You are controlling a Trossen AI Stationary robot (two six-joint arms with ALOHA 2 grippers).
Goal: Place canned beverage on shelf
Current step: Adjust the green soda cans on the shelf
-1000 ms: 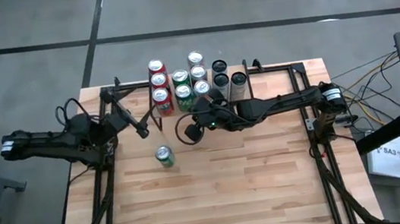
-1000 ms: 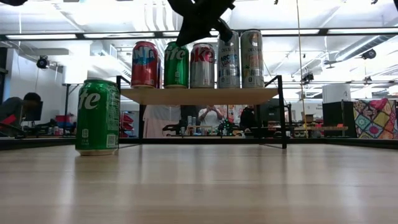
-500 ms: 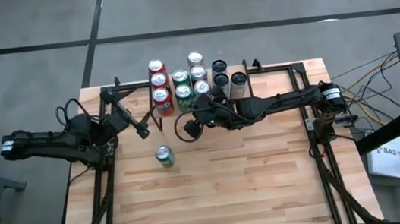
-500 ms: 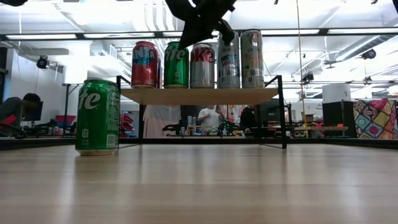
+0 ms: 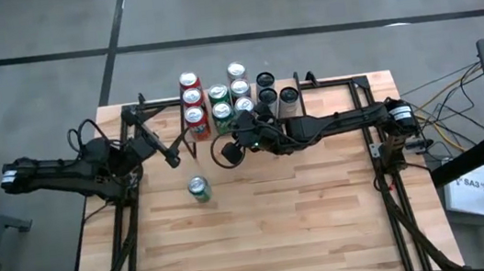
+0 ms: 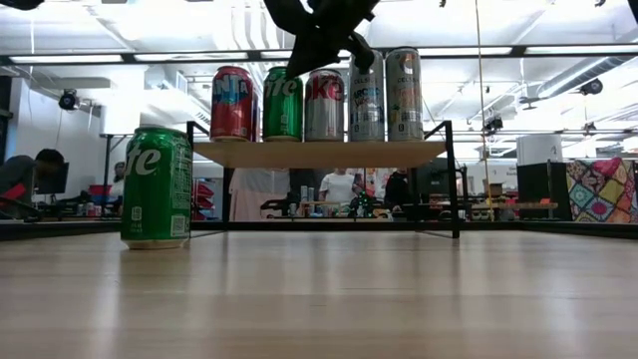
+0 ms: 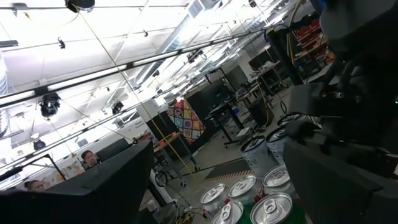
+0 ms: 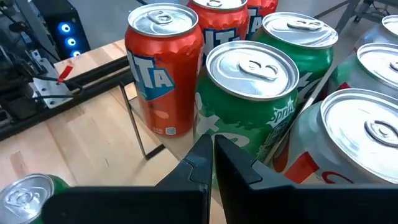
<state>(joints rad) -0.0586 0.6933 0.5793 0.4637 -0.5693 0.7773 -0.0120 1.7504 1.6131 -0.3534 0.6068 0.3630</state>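
Canned beverage [image 5: 198, 189], 1 green unit, upright on tabletop [image 5: 282, 232] well short of the crowded shelf [image 6: 319, 153]; right gripper [image 8: 211, 163] empty, jaws nearly closed beside the front cans [image 8: 252, 93], risk: toppling them.

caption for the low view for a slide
Green can alone on the table; five cans line the shelf beneath the right gripper.

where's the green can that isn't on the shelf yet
The loose green can stands upright on the tabletop, left of centre in the high view, in front of the shelf and below the right gripper. In the low view it stands at far left.
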